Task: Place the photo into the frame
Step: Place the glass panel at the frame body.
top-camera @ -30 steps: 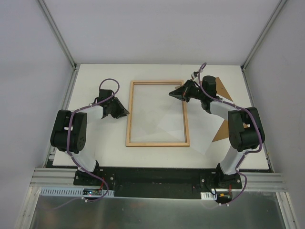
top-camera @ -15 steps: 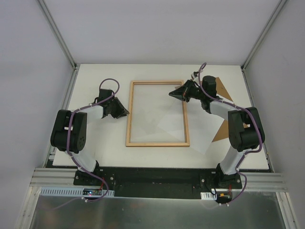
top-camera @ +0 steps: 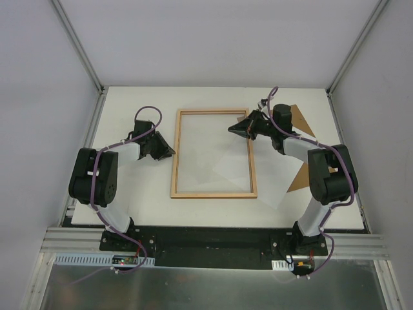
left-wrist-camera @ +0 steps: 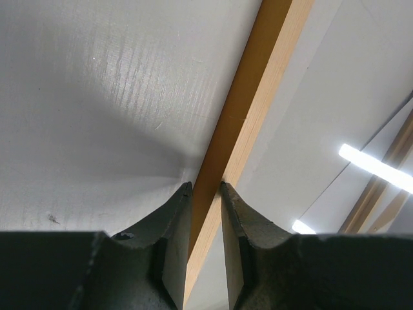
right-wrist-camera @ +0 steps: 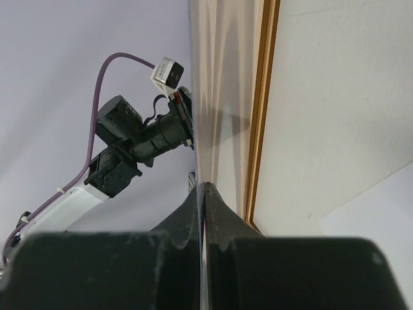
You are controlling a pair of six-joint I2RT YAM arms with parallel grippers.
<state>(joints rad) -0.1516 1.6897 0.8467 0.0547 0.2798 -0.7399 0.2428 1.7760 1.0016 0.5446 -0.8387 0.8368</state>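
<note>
The frame [top-camera: 213, 153] lies flat in the middle of the table, pale wood side up. My left gripper [top-camera: 169, 152] is at its left rail. In the left wrist view the gripper [left-wrist-camera: 206, 186] is closed on that rail [left-wrist-camera: 258, 84], one finger on each side. The photo [top-camera: 277, 184] lies white side up and askew, partly under the frame's right rail. My right gripper [top-camera: 233, 129] is over the frame's upper right. In the right wrist view this gripper [right-wrist-camera: 204, 186] is shut on the edge of a clear sheet. The photo [right-wrist-camera: 368, 252] and a frame rail [right-wrist-camera: 261, 116] lie beside it.
A brown backing board [top-camera: 301, 120] lies at the right under my right arm, and another part of it [top-camera: 298, 181] shows past the photo. Grey walls close in the table on three sides. My left arm [right-wrist-camera: 129, 148] shows across the table.
</note>
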